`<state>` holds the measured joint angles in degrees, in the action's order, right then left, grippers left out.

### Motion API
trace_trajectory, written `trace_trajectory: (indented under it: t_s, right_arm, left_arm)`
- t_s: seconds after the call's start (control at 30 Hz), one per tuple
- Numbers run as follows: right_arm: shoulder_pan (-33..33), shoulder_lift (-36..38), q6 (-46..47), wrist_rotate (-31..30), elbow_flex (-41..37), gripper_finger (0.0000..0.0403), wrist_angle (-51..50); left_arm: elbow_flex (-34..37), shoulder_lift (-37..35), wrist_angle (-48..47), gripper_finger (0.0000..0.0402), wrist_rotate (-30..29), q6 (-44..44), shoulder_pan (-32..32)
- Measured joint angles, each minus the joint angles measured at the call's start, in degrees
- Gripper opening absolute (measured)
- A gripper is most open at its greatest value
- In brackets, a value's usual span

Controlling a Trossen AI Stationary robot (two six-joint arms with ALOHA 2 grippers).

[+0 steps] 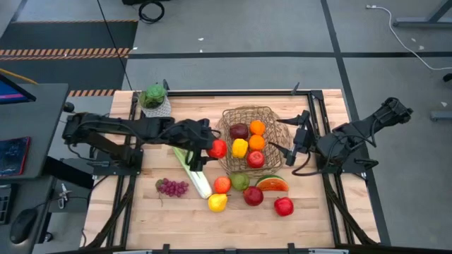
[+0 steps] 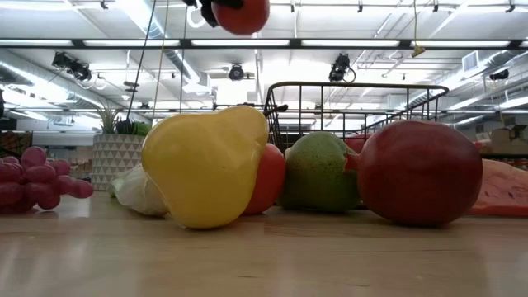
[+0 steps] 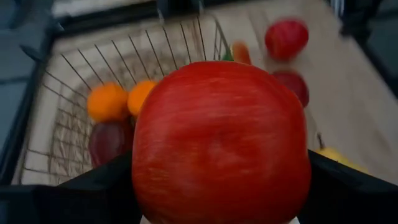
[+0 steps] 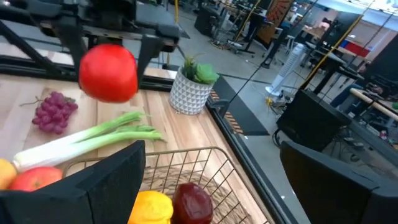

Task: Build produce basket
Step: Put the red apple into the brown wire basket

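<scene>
Left hand (image 1: 212, 148) pinches a glossy red toy apple (image 1: 217, 148) between its dark fingers, holding it in the air just beside the left rim of the rectangular tan-brown open-weave wire basket (image 1: 233, 116); in the low view the apple (image 2: 240, 14) hangs well above the worktop (image 1: 141, 212). Inside the basket lie a dark red apple (image 1: 239, 130), two oranges (image 1: 257, 128), a yellow pepper (image 1: 240, 147) and another red apple (image 1: 256, 159). On the wooden worktop beside it lie a long green-white leek (image 1: 191, 169), purple grapes (image 1: 172, 187), a yellow pear (image 1: 217, 202), a green pear (image 1: 240, 181), a watermelon slice (image 1: 272, 184) and more red apples (image 1: 284, 206). Right hand (image 1: 296, 141) waits at the basket's right side, its fingers spread apart and holding nothing. A green plant in a white pot (image 1: 154, 99) stands at the far left corner.
</scene>
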<state>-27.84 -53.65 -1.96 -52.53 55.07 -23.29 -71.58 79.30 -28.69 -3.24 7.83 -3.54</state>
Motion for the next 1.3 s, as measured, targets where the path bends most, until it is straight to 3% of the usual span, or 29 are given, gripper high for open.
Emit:
trace_trajectory:
  t_s: [0.4, 0.63, 0.77, 1.0, 1.1, 1.3]
  right_arm:
    - [2.85, -5.02, 0.76, 3.34, 0.0, 0.0375, 0.5]
    - [2.9, -5.52, 0.87, 3.32, 0.0, 0.0375, -0.49]
    - [2.76, -5.35, 1.28, 3.3, 0.0, 0.0375, -0.8]
    - [3.35, -5.33, 1.67, 3.28, 0.0, 0.0375, -0.74]
    - [4.07, -5.33, 1.81, 3.96, 0.0, 0.0375, -0.66]
    - [4.84, -5.33, 1.99, 4.83, 0.0, 0.0375, -0.8]
  left_arm:
    - [17.71, -8.2, 28.89, 0.0314, 1.1, -6.87, 0.04]
    - [25.4, -9.82, 43.62, 0.0314, 8.1, -9.1, 0.22]
    - [31.73, -12.39, 56.69, 0.0314, 12.95, -12.96, 1.94]
    - [39.75, -14.9, 73.0, 0.0314, 15.23, -31.35, 8.43]
    - [40.15, -14.83, 75.36, 0.0314, 12.32, -41.94, 10.44]
    - [40.12, -14.5, 76.18, 0.0314, 9.88, -55.14, 10.83]
